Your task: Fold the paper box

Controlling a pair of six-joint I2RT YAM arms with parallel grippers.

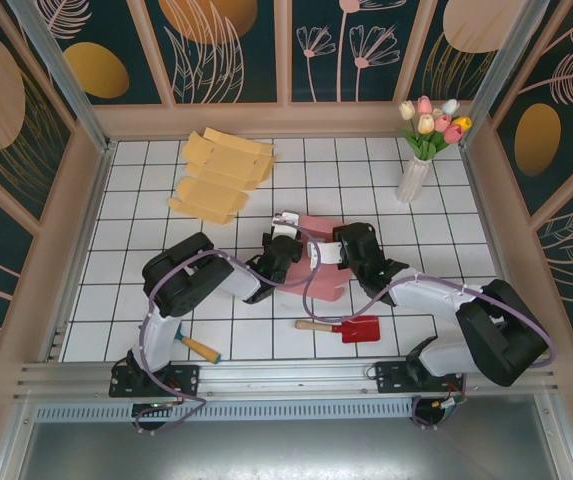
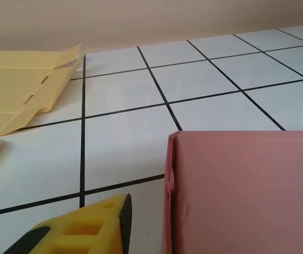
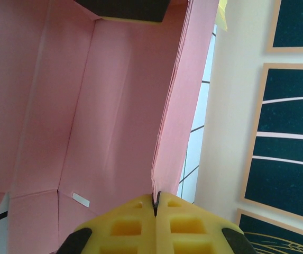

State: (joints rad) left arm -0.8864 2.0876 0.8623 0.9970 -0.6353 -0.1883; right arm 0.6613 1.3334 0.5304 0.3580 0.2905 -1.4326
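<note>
The pink paper box stands half-formed in the middle of the tiled table. My right gripper is shut on the edge of the box's back wall, and the box's pink inside spreads to the left of it. My left gripper is at the box's left side. In the left wrist view one yellow finger stands a small gap away from the outside of the pink wall; the other finger is hidden behind that wall. A dark fingertip shows inside the box's far end.
A flat yellow carton lies at the back left, also seen close by. A white vase of tulips stands back right. A red toy shovel and a wooden-handled tool lie near the front edge.
</note>
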